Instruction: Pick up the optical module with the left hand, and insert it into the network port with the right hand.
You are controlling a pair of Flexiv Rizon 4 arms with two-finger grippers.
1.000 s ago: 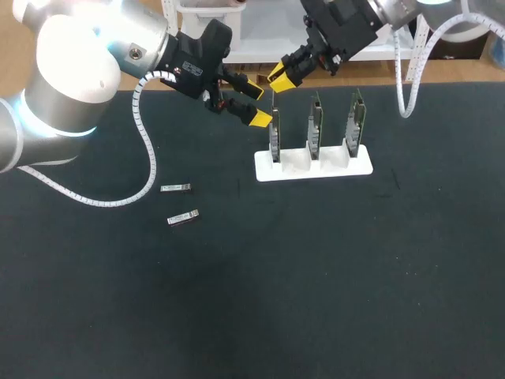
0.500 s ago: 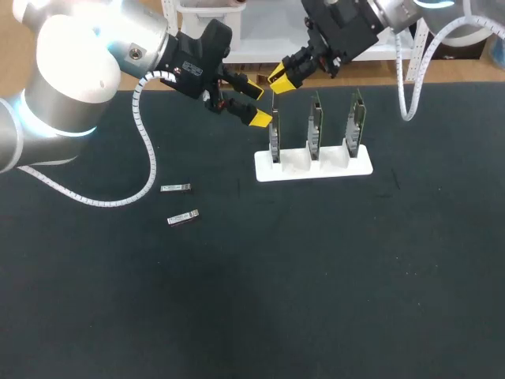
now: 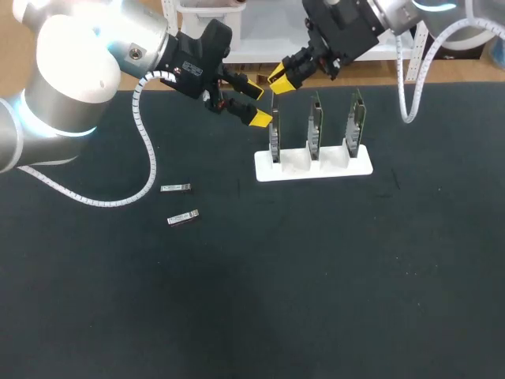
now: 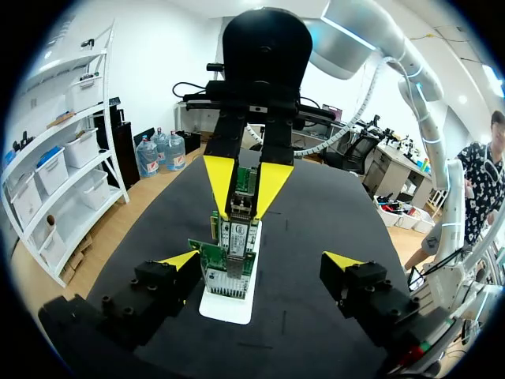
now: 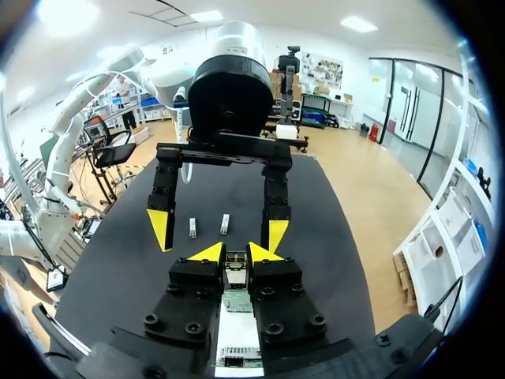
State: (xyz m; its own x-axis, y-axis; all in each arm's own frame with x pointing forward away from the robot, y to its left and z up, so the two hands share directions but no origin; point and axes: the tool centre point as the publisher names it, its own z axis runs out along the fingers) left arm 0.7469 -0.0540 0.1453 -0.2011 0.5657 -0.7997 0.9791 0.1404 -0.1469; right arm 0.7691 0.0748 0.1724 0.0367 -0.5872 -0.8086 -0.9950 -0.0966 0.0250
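Currently my right fingers [image 3: 281, 76] pinch the optical module [image 5: 235, 268] above the white stand [image 3: 313, 166]; left fingers [image 3: 258, 118] gape alongside, spare modules [image 3: 176, 188] lie leftward.

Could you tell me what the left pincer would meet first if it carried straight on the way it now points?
Probably the nearest upright green circuit card in the white plastic rack, standing just ahead of the open left pincer; the depth is hard to judge.
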